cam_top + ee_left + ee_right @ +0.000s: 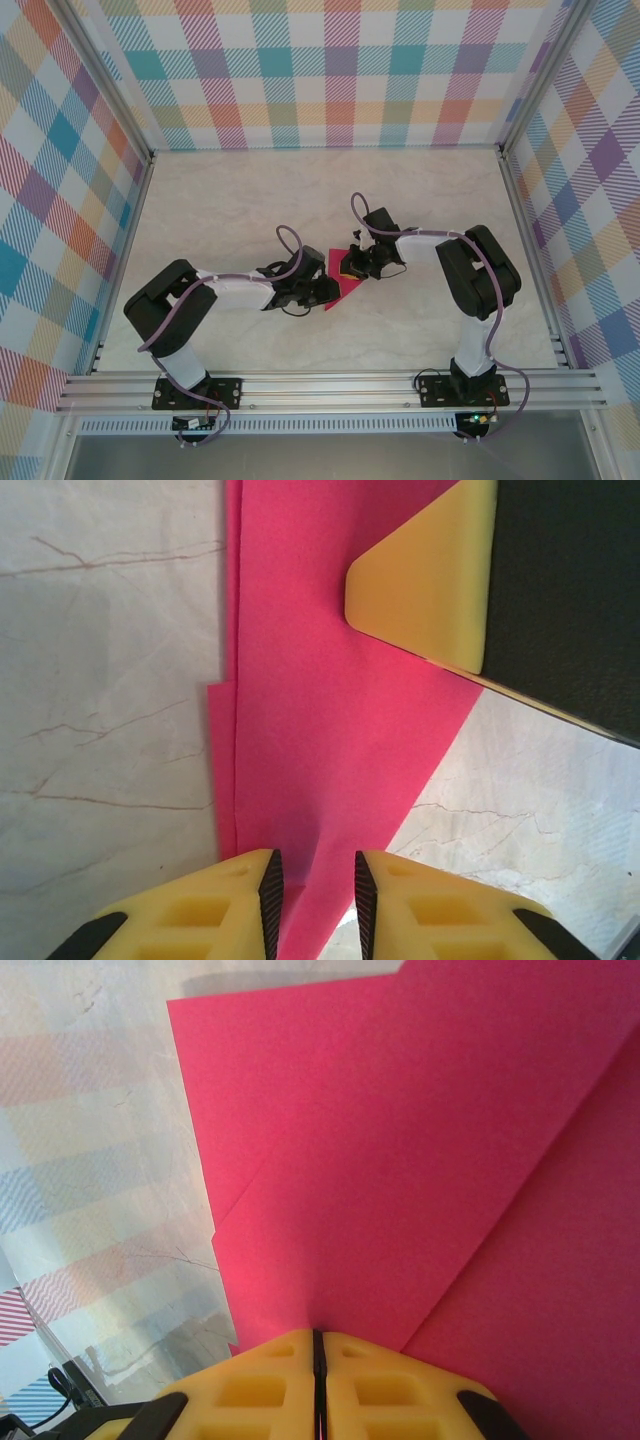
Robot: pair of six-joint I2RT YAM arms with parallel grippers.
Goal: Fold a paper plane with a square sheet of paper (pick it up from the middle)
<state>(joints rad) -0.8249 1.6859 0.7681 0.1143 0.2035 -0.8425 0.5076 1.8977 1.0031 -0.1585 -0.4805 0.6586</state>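
The left gripper [318, 880] is released: its ribbed black pads on yellow plastic fingers stand slightly apart, straddling the narrow point of the magenta paper [330, 730]. The right gripper [318, 1336] is clenched, pads flush, with its rounded tip on the paper. The matte sheet, creased into overlapping diagonal flaps, lies flat near the middle of the marble-veined bench [100, 680].

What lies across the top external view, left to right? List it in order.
left arm → left gripper → pink paper → right arm
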